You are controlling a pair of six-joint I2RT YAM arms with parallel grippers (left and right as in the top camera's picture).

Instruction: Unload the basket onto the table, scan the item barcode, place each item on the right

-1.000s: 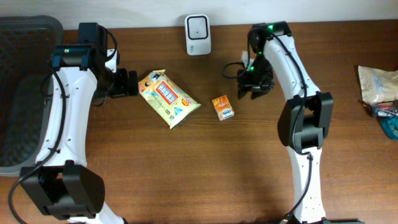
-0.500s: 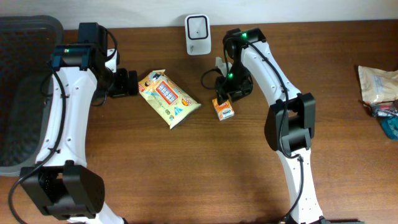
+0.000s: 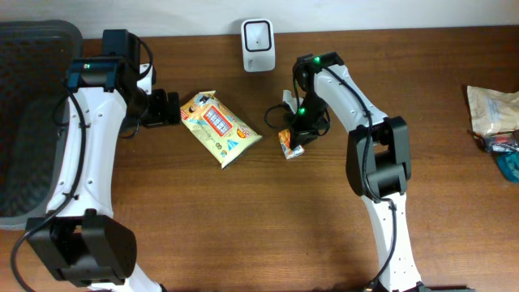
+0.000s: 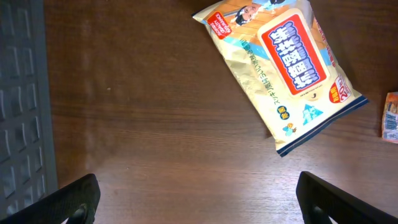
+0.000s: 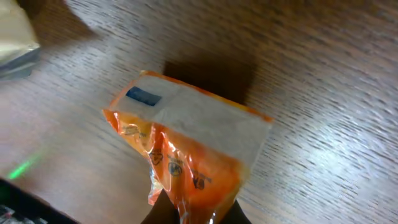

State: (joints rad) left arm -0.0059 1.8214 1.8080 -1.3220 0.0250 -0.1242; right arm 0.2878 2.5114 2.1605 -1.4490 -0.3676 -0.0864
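Orange packet (image 5: 186, 140) tight between the right pincer (image 3: 294, 138) tips

Orange packet (image 5: 186, 155) with white face, blue patch; yellow bag (image 3: 219, 128), red label; brown wood-grain bench (image 3: 243, 227).

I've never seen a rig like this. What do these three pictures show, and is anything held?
Two white robot arms stand at a wooden table, each ending in a two-finger gripper. One picture looks down from above; the other two come from cameras on the wrists. On the table lie a yellow bag, a small orange packet, a white scanner at the far edge and some packages on the right; a dark basket sits at the left. The left gripper is open and empty beside the bag. The right gripper is shut on one end of the packet, seen close up in its wrist view.
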